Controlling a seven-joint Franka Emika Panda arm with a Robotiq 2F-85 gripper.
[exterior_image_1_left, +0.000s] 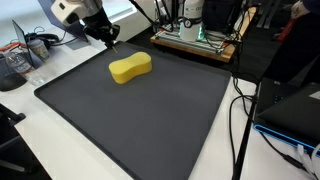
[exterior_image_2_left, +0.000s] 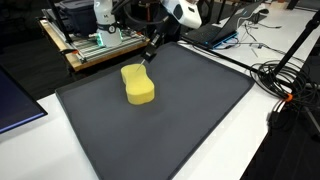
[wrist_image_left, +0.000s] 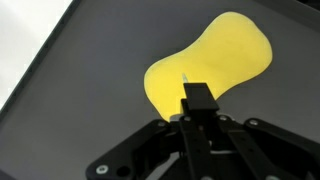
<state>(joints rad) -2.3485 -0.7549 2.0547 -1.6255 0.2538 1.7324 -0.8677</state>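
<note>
**Hand nearly shut, well above the mat**

Your hand is nearly closed and holds a thin stick; the fingers are close together in the wrist view. It hangs well above the far edge of the dark mat, near the yellow sponge, apparently not touching it.

The sponge lies flat on the mat, towards its far side, in both exterior views. The mat lies on the white bench.

To grip it well, you'd likely need to open wide first. Centre over the narrow waist of the sponge and come straight down. It looks soft, so squeeze gently. Keep your elbow off the circuit rig behind the mat.
</note>
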